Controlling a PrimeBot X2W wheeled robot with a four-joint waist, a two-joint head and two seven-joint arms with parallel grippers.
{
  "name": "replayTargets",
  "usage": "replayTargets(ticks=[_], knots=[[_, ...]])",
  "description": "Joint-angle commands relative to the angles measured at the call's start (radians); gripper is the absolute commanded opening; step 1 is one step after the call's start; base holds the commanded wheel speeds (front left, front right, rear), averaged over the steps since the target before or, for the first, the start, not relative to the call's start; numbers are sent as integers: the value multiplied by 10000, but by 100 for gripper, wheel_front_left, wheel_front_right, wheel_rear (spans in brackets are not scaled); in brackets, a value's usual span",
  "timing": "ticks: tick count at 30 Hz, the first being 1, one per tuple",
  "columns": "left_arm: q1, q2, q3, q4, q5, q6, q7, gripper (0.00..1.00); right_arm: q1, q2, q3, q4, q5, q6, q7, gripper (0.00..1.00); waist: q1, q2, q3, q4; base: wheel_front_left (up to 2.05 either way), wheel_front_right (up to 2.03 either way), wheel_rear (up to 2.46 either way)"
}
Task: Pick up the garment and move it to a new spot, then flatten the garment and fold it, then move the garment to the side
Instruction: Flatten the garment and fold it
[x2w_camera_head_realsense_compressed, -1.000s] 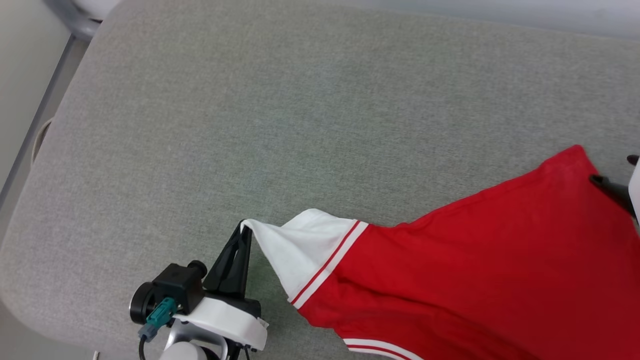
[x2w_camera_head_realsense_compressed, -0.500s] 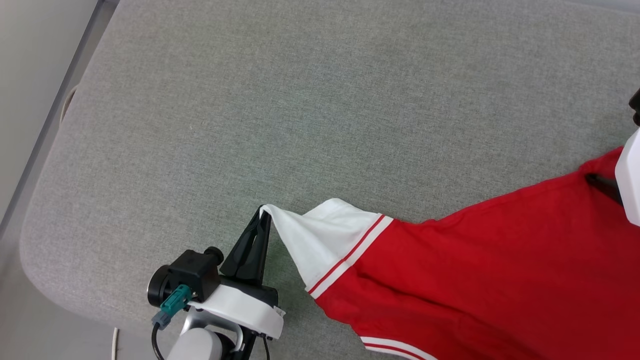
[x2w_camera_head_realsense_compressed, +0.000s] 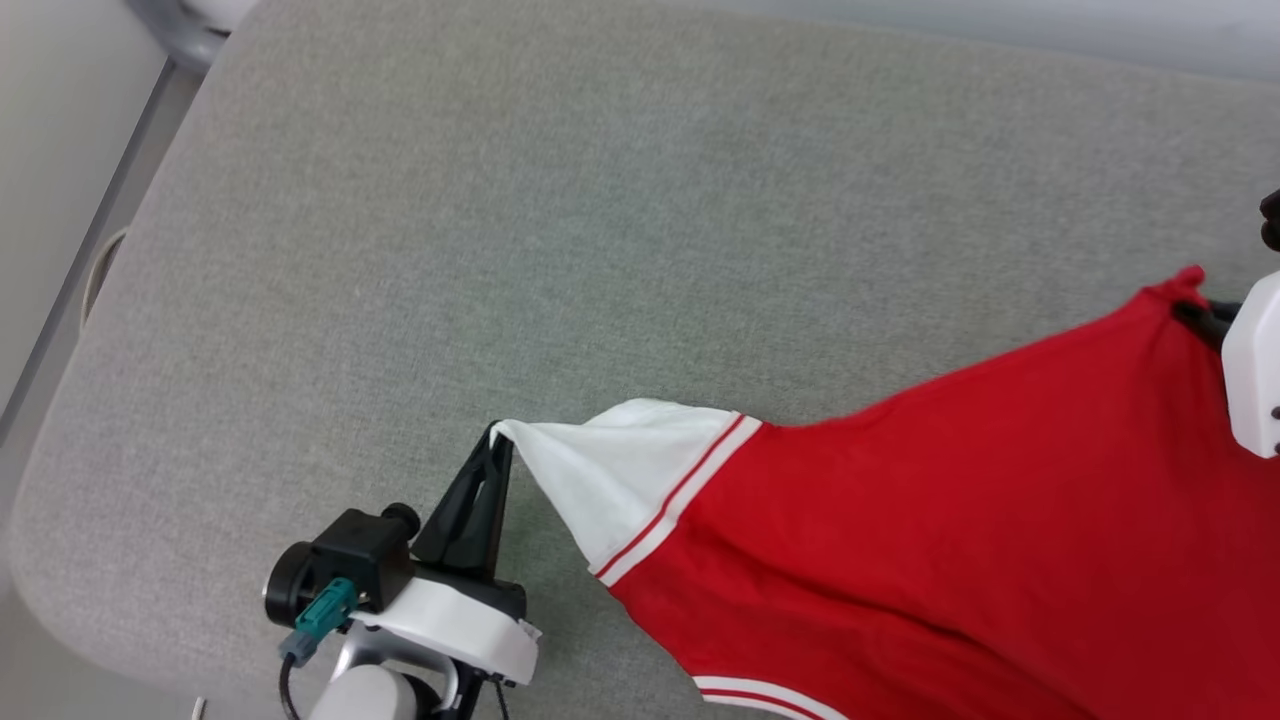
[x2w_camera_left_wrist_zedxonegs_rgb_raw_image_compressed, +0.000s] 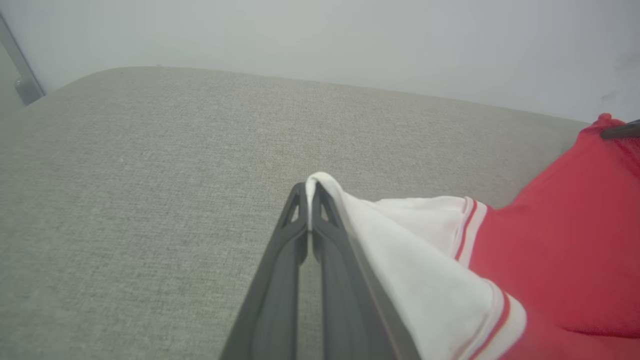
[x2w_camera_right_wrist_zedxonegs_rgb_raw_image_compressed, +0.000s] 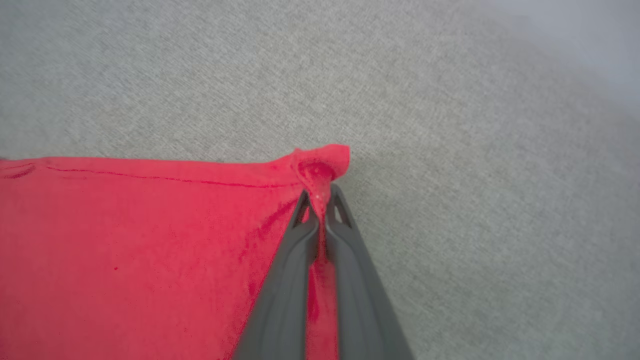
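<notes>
The red jersey (x2w_camera_head_realsense_compressed: 950, 520), stretched over the grey tabletop (x2w_camera_head_realsense_compressed: 600, 250) at 4 o'clock, is gripped at its white sleeve by the left fingers (x2w_camera_head_realsense_compressed: 470, 515) and at a red corner by the right fingers (x2w_camera_right_wrist_zedxonegs_rgb_raw_image_compressed: 282, 290).

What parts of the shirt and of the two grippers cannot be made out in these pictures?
- Head view: the shirt is cut off by the bottom and right edges.
- Head view: the right gripper is mostly past the right edge.
- Left wrist view: the white sleeve covers one side of the left gripper.
- Right wrist view: the shirt runs off the left and bottom edges.
</notes>
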Motion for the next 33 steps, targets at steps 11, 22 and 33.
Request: replayTargets(ticks=[11,22,33], knots=[[-798,680,274,-979,413,-82,-22,0,495,367,-1087,-1140,297,-15,-2596,0,-1,0,-1249,-1109,0,0,0],[-4183,1642,273,-1827,487,-147,664,0,-324,993,-2506,-2111,-858,-15,-3414,0,-1,0,-1018,-2033,0,0,0],[-9558,2740,-642,-1110,208,-171,1467,0,-4062,1562,-3429,-1479,-1985,-15,-3448,0,-1,0,548,-2452,0,0,0]])
